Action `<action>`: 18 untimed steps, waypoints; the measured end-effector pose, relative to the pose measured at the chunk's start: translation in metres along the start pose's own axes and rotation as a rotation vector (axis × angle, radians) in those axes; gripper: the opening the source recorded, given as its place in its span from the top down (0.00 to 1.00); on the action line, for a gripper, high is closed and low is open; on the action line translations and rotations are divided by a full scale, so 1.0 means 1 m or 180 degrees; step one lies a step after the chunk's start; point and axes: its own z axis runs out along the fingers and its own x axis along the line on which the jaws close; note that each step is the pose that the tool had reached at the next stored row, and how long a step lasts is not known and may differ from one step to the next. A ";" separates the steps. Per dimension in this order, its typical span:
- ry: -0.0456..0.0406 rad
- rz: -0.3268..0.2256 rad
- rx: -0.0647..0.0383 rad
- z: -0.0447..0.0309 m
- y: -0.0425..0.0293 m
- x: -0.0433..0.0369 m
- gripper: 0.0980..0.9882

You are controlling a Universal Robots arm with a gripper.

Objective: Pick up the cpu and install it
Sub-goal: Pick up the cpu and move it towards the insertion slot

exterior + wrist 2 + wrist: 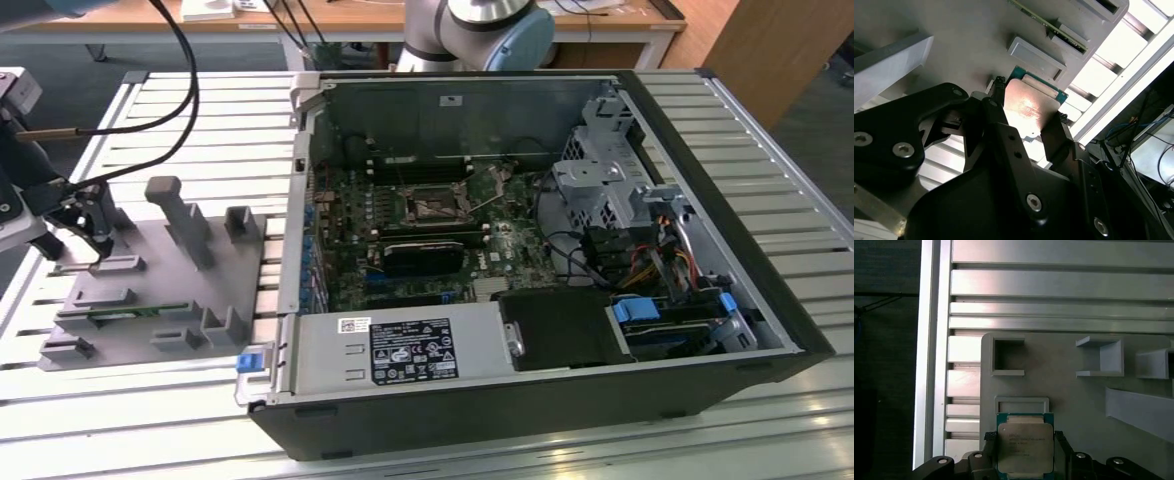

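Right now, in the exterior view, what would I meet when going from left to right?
The claw, closed on the cpu → the grey tray's tall post → the motherboard socket → the drive cage.

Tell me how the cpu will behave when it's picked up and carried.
The cpu is a thin flat square with a metal lid, so probably rigid and light. The lid shines in the second wrist view, so it may be slippery. Being flat, it shouldn't roll, though its thin green rim looks easy to chip.
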 end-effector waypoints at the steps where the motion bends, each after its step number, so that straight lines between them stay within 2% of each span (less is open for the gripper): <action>1: 0.0000 0.0000 0.0000 -0.0001 0.0000 0.0000 0.50; 18: 0.0000 0.0000 0.0000 -0.0043 0.0002 0.0000 0.50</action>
